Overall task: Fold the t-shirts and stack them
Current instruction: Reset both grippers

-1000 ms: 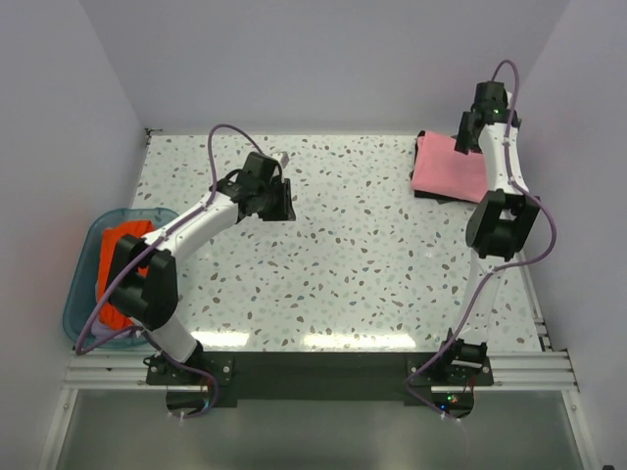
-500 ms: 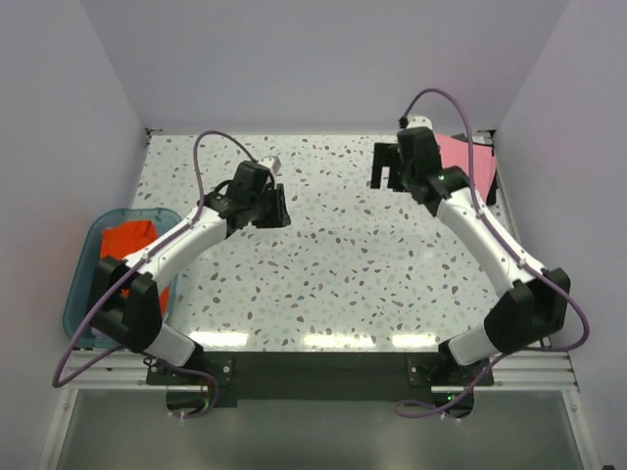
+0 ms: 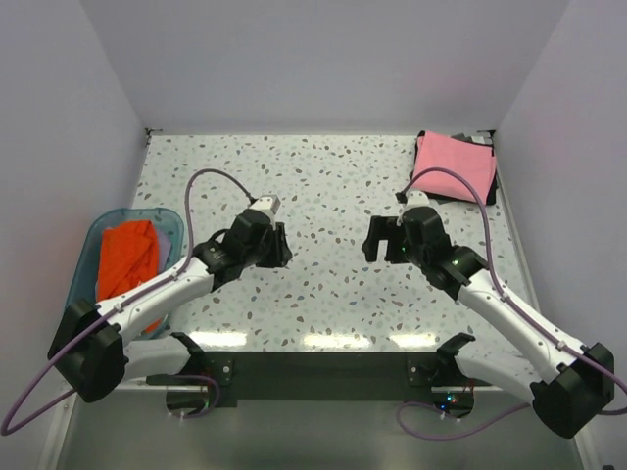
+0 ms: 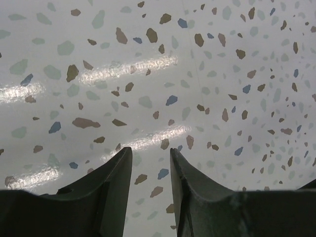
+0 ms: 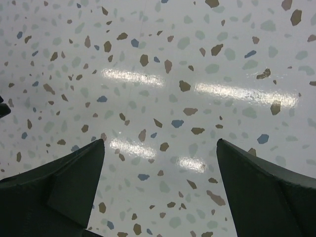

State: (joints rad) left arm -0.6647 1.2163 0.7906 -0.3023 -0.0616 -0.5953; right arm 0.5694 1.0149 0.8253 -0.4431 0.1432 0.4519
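A folded salmon-pink t-shirt lies at the far right corner of the table, on top of a black folded one whose edge shows beneath it. My left gripper is over the bare speckled table left of centre, open by a narrow gap and empty; its wrist view shows only tabletop. My right gripper is over bare table right of centre, wide open and empty; its wrist view shows only tabletop. Both grippers are clear of the shirts.
A translucent blue plastic tub sits at the table's left edge with orange-red cloth inside. White walls close in the table on the left, back and right. The speckled tabletop lies between the arms.
Both arms have drawn back toward the near edge. The right gripper came away from the pink shirt at the far right corner to the table's middle. The left gripper moved nearer.
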